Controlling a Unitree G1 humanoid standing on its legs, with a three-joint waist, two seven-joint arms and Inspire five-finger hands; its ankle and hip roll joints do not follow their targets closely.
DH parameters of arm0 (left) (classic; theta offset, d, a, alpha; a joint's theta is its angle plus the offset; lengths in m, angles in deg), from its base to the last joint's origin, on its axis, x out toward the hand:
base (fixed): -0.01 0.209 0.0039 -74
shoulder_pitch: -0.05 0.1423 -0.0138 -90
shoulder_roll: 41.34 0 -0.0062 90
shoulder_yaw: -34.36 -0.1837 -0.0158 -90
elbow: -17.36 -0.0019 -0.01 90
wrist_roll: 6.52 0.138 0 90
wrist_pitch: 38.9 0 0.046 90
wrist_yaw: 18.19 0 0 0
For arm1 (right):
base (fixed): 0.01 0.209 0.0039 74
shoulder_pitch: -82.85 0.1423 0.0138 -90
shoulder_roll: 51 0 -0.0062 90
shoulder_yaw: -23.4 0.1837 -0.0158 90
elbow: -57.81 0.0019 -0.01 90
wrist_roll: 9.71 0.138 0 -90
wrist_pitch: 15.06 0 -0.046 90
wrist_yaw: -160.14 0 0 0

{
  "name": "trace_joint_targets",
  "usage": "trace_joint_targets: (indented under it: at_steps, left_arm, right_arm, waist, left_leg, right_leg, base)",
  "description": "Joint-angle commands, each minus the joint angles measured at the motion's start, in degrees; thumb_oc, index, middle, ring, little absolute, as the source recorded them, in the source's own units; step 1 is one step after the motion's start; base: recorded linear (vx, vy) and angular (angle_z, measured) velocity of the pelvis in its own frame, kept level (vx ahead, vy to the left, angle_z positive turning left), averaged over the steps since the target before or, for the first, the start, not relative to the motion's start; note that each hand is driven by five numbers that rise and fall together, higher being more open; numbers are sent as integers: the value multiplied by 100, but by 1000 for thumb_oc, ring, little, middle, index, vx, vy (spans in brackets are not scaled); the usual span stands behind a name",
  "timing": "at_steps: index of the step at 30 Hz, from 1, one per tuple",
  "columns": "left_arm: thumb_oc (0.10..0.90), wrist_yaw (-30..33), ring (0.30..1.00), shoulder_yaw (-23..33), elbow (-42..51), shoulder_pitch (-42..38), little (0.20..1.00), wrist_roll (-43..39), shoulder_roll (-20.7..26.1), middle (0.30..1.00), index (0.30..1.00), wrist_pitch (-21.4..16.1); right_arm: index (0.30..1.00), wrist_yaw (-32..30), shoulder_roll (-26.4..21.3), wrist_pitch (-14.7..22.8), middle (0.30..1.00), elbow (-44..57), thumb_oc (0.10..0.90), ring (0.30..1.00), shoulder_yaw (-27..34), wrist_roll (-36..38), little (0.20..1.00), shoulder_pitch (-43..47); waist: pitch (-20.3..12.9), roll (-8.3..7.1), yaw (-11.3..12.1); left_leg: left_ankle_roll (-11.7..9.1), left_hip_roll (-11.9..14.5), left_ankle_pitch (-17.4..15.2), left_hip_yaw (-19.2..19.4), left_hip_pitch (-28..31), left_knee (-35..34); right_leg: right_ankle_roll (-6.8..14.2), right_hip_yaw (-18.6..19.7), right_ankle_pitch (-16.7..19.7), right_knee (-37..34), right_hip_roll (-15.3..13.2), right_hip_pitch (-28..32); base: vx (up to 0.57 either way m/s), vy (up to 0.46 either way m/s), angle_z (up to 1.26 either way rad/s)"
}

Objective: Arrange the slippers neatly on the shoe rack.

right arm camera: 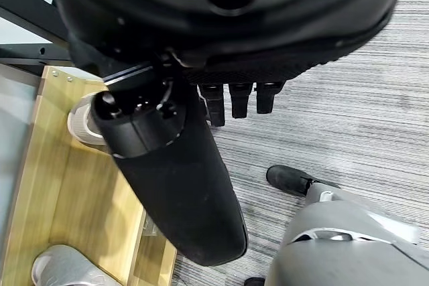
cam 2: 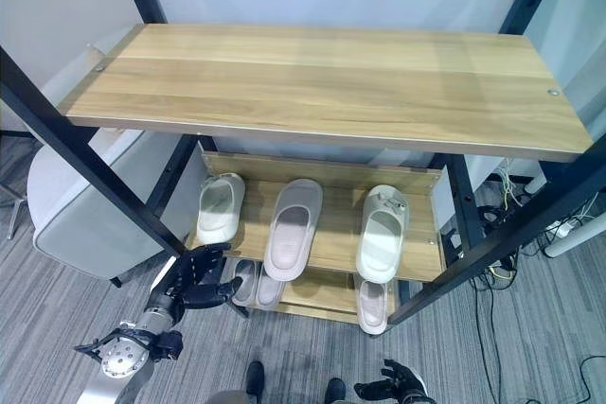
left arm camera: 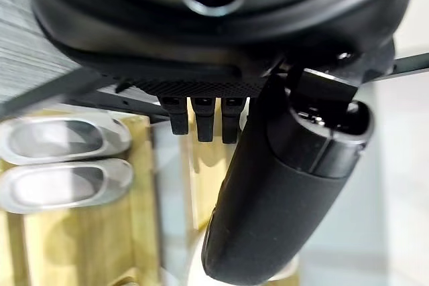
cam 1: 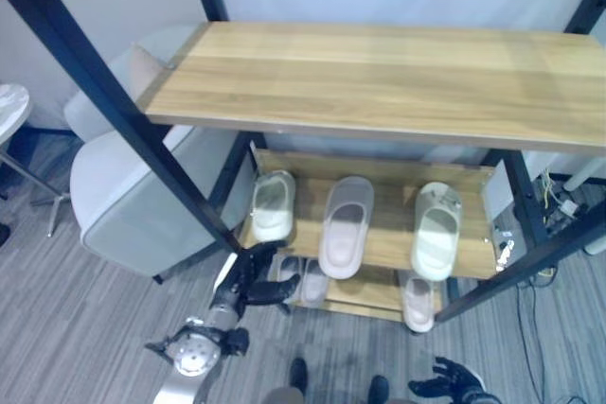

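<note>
Low in the frame's left, the left hand (cam 1: 254, 276) hangs with fingers relaxed and apart, holding nothing, just beside two slippers (cam 1: 305, 281) on the rack's (cam 1: 379, 243) bottom shelf. The right hand (cam 2: 396, 387) sits at the bottom edge, fingers spread, empty. Three slippers (cam 1: 346, 224) lie on the middle shelf.

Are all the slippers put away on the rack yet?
Mostly. Three slippers lie side by side on the middle shelf, and more sit on the bottom shelf. Nothing is held: the left robot hand hovers open by the bottom pair; the right robot hand hangs low. Left: the white slippers on the middle shelf stand apart and need pairing up.
</note>
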Motion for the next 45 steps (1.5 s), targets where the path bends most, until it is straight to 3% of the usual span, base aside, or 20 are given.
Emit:
trace_joint_targets:
  at_steps: [1,15,22,29,45]
  left_arm:
    - [800,194,900,287,616,-474,900,-297,11,900,900,-663]
    - [800,441,900,-15,695,-1033,900,-571,-190,900,900,-681]
    - [800,928,900,-90,565,-1452,900,82,-157,900,900,-779]
    - [800,1386,900,-267,76,-1846,900,1233,67,900,900,-727]
    - [800,2309,900,-468,-1516,-2813,900,2163,83,900,900,-428]
  right_arm:
    - [900,-85,-95,87,900,-12,800,900,-151,-58,900,127]
    - [900,-175,-88,69,900,-46,800,900,-223,-91,900,108]
    - [900,-285,-38,129,900,-5,800,900,-280,-83,900,113]
    - [900,-403,-12,176,900,-5,800,900,-305,-112,900,66]
    - [900,-516,-171,168,900,120,800,900,-216,-128,900,3]
  waist:
    - [-336,-203,29]
    - [-409,-197,-89]
    - [-427,-201,-150]
    - [-468,-193,-246]
    - [-293,134,-736]
  left_leg:
    - [-176,-24,-247,208,-147,58]
    - [-170,-3,-316,242,-14,-10]
    - [-180,8,-332,295,38,-41]
    - [-189,15,-368,374,76,-50]
    - [-207,-44,-358,723,-265,-50]
  right_leg:
    - [103,-25,-714,37,98,129]
    - [135,-15,-741,37,86,180]
    - [158,13,-740,37,84,179]
    - [192,67,-721,37,66,162]
    - [309,354,-519,37,-90,-401]
  base:
    - [0,0,0]
    - [7,-2,-1]
    - [2,1,-1]
    - [11,1,-4]
    - [-30,29,-11]
